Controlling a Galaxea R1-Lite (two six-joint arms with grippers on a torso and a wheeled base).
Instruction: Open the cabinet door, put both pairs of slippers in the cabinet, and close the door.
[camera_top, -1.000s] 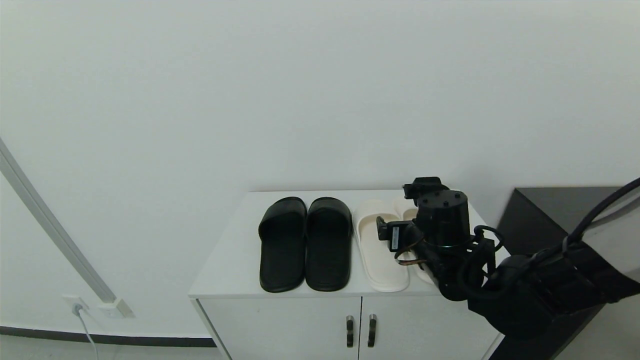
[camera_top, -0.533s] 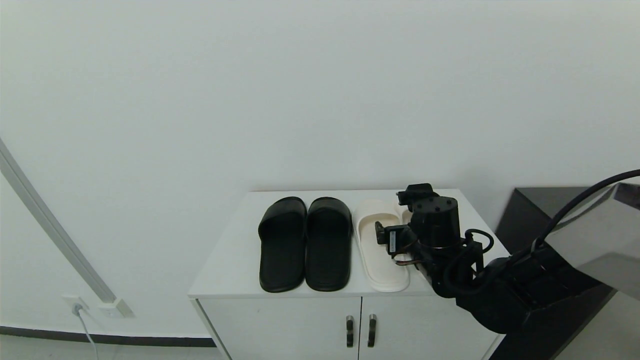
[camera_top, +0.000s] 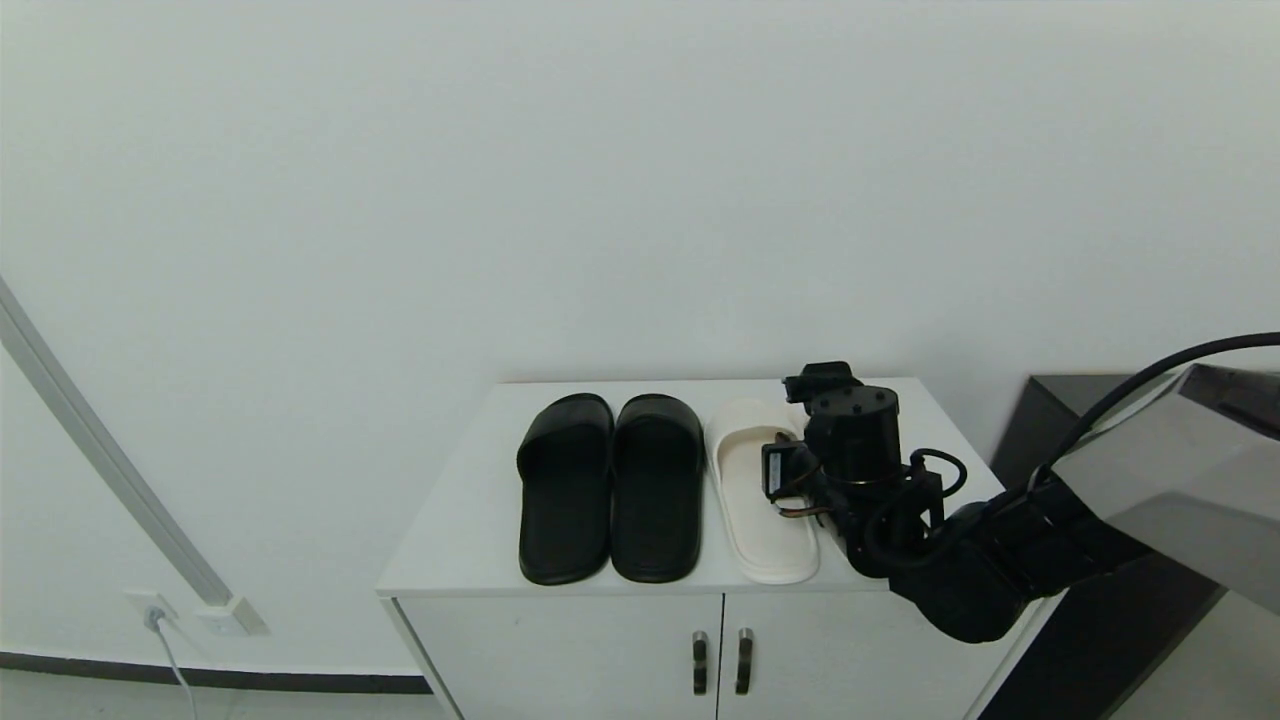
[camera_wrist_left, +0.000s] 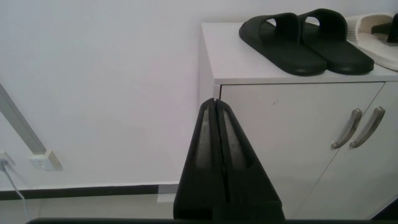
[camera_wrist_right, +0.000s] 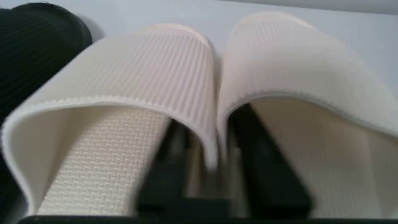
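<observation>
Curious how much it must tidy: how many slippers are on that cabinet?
4, all on the cabinet top: left black slipper, right black slipper, then a cream slipper, and a second cream slipper rightmost, mostly behind the right arm in the head view.

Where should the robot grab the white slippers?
I'd pinch the two neighbouring inner strap edges of the white slippers together, coming from the heel end. They lie side by side, open heels toward the right gripper, so one finger fits under each strap.
</observation>
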